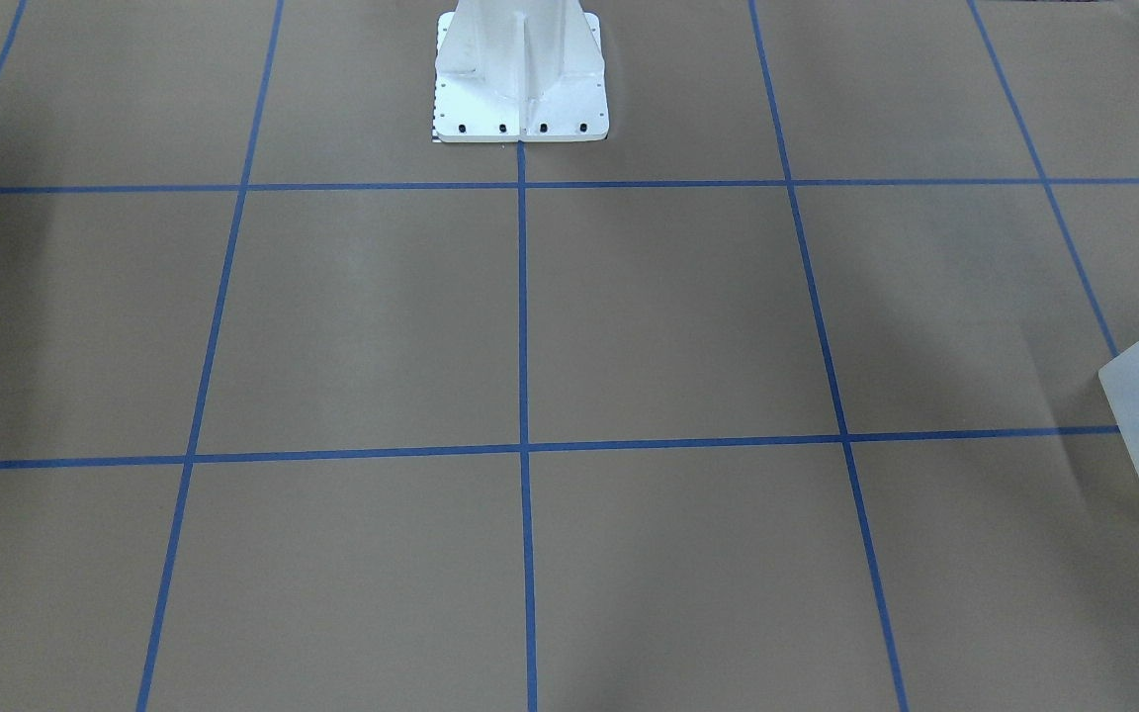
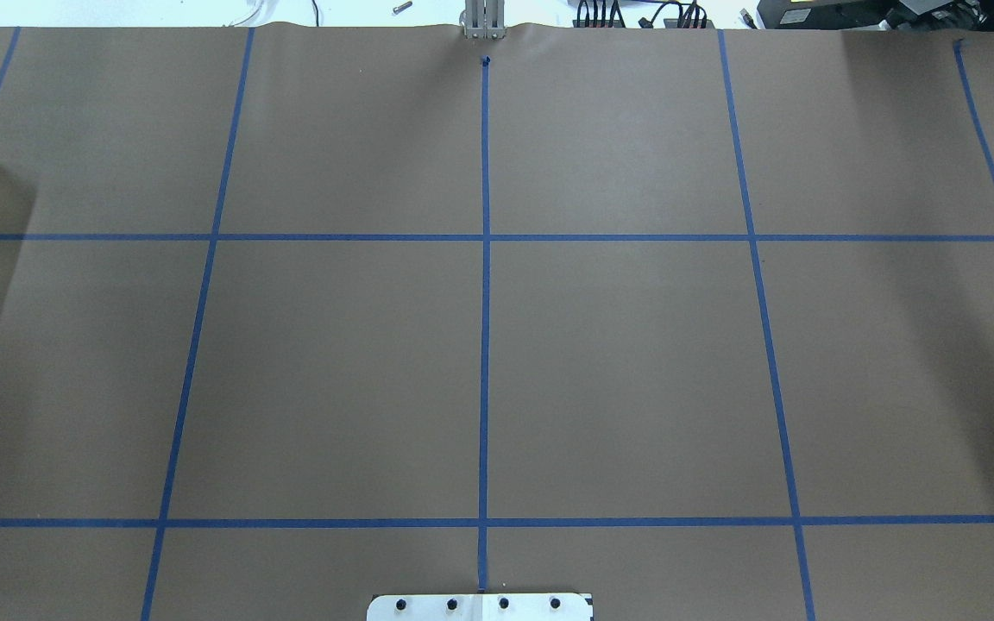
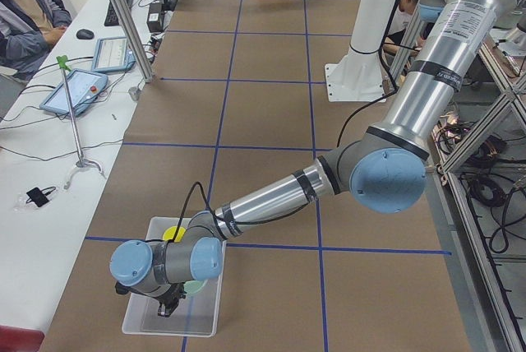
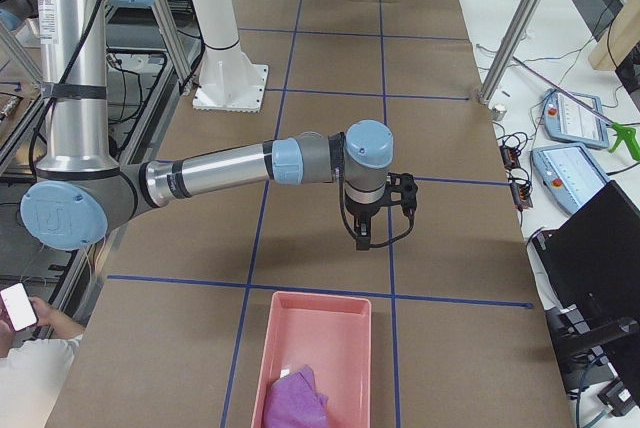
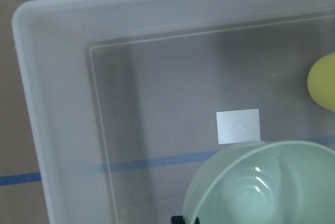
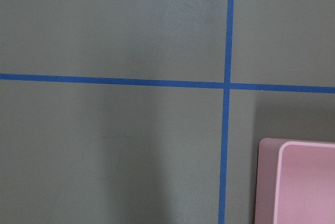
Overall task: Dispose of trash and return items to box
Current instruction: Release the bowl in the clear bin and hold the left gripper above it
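2 items at the box, trash in the tray: the task looks all but finished.
The small yellow tapered plastic cup lies inside the translucent frosted-white rectangular plastic bin. The shallow round mint-green bowl is within its walls, beneath the left gripper; that gripper's fingers are most likely clamped on the bowl. A crumpled purple scrap lies in the pink rectangular plastic tray. The right gripper hangs near that tray, its state unclear. Likely only 1 step is left: releasing the bowl, if it is held.
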You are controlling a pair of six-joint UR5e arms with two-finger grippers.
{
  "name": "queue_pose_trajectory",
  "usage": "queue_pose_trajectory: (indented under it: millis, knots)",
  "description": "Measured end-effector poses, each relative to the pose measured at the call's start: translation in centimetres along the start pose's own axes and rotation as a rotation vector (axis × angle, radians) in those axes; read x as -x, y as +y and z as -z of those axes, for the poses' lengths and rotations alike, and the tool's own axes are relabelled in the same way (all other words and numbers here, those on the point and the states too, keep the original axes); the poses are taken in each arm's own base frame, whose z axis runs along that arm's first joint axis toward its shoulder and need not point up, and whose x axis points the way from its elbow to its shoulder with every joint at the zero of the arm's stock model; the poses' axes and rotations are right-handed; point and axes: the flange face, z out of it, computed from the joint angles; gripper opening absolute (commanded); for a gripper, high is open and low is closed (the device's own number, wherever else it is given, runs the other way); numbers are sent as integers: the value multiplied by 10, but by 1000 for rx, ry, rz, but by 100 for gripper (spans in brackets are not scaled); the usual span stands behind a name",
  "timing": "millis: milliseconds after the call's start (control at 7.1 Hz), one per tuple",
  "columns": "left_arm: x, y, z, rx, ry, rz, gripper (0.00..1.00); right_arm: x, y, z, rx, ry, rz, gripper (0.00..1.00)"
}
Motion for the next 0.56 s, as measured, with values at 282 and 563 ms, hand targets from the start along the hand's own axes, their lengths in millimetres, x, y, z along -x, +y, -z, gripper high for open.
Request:
queue_pose_trajectory:
  millis: [282, 563]
  knots:
    - [-7, -3, -26, -13, -7, 27, 0, 0, 0, -1, 2, -1, 0, 100]
    - [-13, -8, -32, -14, -8, 53, 89, 0, 0, -2, 4, -2, -2, 100]
